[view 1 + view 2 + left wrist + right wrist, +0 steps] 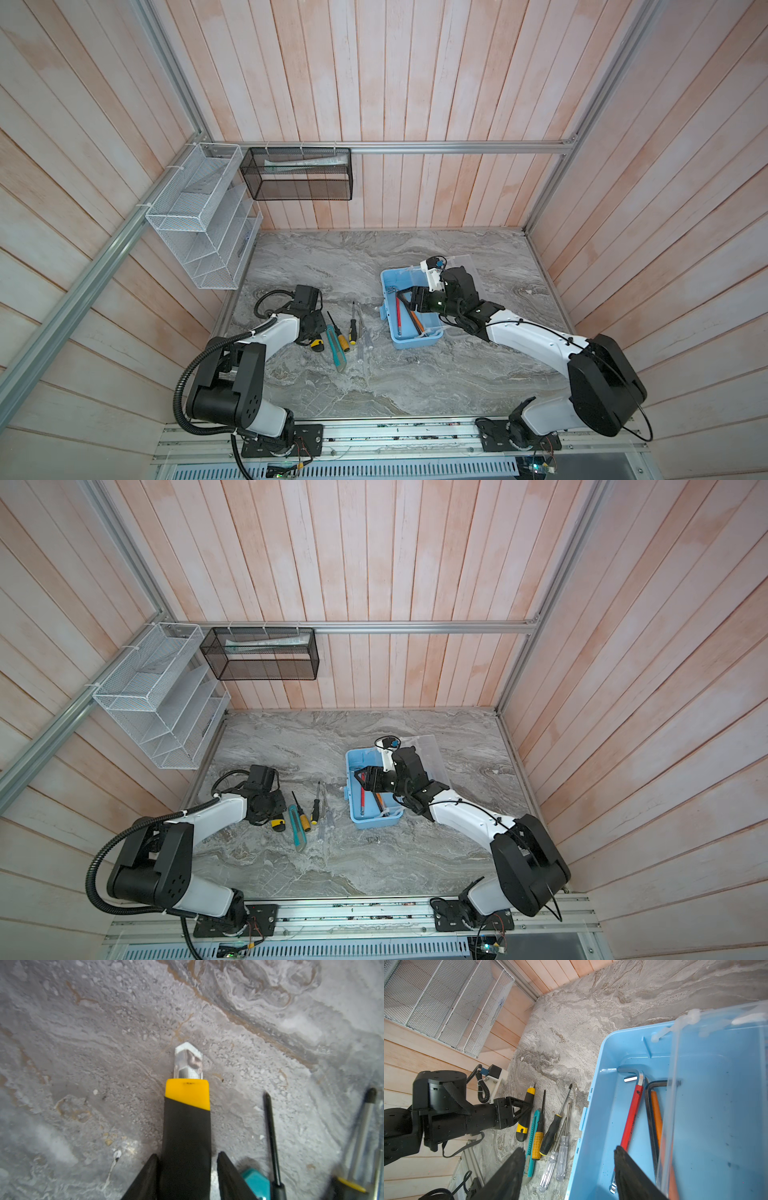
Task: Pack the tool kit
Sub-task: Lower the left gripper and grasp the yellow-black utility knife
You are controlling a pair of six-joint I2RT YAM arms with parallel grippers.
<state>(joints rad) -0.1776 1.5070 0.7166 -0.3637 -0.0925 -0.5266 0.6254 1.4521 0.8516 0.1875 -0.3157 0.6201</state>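
Note:
An open light-blue tool box point(415, 343) point(593, 1105) holds a red hex key point(632, 1113), a black hex key point(649, 1118) and an orange one point(656, 1113). Its clear lid point(465, 266) is swung back. My right gripper point(568, 1148) point(409, 297) hangs open over the box's left rim with nothing between its fingers. A black-and-yellow utility knife point(187, 1115) point(525, 1118) lies on the marble. My left gripper point(187, 1155) straddles its handle. One finger is against it and a thin gap shows at the other.
Beside the knife lie a teal utility knife point(336, 343), a yellow-handled screwdriver point(537, 1142), a black-handled screwdriver point(550, 1136) and two clear-handled screwdrivers point(561, 1157). A white mesh rack point(199, 216) and a black mesh basket point(299, 174) hang on the wall at back left.

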